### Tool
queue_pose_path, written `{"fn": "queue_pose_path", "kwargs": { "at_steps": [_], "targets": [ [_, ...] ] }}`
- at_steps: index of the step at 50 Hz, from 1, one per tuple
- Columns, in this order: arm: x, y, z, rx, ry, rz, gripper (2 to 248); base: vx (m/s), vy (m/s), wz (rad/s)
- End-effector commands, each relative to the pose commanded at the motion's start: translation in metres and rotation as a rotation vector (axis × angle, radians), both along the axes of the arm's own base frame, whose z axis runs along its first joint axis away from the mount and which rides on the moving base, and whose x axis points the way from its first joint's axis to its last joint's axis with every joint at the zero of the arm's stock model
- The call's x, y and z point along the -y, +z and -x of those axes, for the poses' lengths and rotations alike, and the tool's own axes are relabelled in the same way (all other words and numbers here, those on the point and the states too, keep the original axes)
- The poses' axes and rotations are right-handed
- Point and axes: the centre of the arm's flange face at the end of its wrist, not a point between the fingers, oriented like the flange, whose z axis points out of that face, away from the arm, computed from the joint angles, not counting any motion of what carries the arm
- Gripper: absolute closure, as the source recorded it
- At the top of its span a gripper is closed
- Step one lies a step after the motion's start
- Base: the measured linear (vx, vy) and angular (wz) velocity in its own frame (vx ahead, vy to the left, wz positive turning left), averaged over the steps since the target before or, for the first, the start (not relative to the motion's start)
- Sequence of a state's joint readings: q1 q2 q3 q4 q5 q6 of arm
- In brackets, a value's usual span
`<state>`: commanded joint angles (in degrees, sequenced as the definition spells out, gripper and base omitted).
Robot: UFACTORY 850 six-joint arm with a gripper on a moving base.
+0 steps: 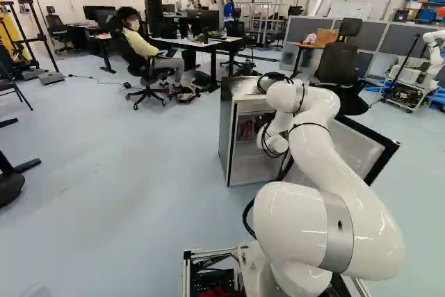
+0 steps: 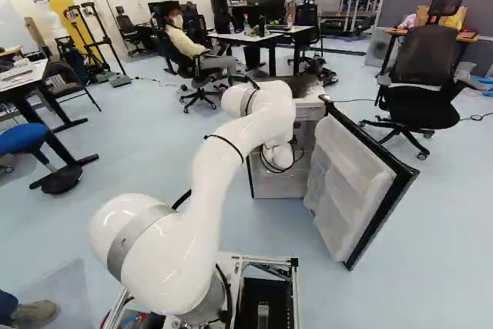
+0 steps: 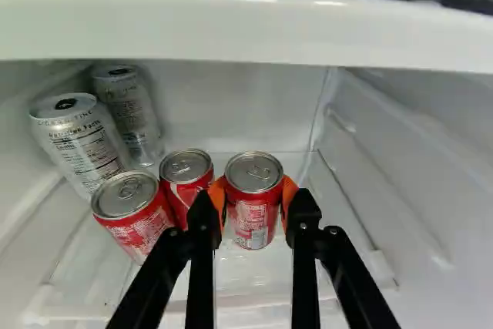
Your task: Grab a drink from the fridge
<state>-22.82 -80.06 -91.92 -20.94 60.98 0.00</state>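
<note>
Clasped a red soda can [image 3: 254,204] in the jaws inside the fridge [image 1: 252,171], and needed a slight lift before backing straight out.

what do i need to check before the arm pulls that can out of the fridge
1. Fridge door out of the opening: ok, it stands swung wide.
2. Red can gripped from two sides: ok, the orange pads sit against both sides.
3. Can upright in the grip: ok, lid up.
4. Neighbouring red can free of the gripper: cannot tell, one pad is right beside it and contact is unclear.
5. Can raised off the shelf: cannot tell, its base gives no clear gap.
6. Room under the white ledge for a lift: cannot tell from this angle.
</note>
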Motion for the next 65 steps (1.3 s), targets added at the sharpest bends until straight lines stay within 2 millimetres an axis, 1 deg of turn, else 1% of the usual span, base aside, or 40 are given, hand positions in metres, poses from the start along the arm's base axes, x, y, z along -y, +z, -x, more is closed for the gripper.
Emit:
{"fn": "queue_pose_path", "kwargs": {
  "at_steps": [15, 40, 65],
  "targets": [
    [-0.002, 0.006, 0.016, -0.028, -0.006, -0.012, 157, 0.0, 0.0, 0.0],
    [-0.009, 0.02, 0.06, -0.099, -0.023, -0.043, 157, 0.0, 0.0, 0.0],
    [-0.019, 0.063, 0.106, -0.146, -0.04, -0.065, 157, 0.0, 0.0, 0.0]
  ]
}}
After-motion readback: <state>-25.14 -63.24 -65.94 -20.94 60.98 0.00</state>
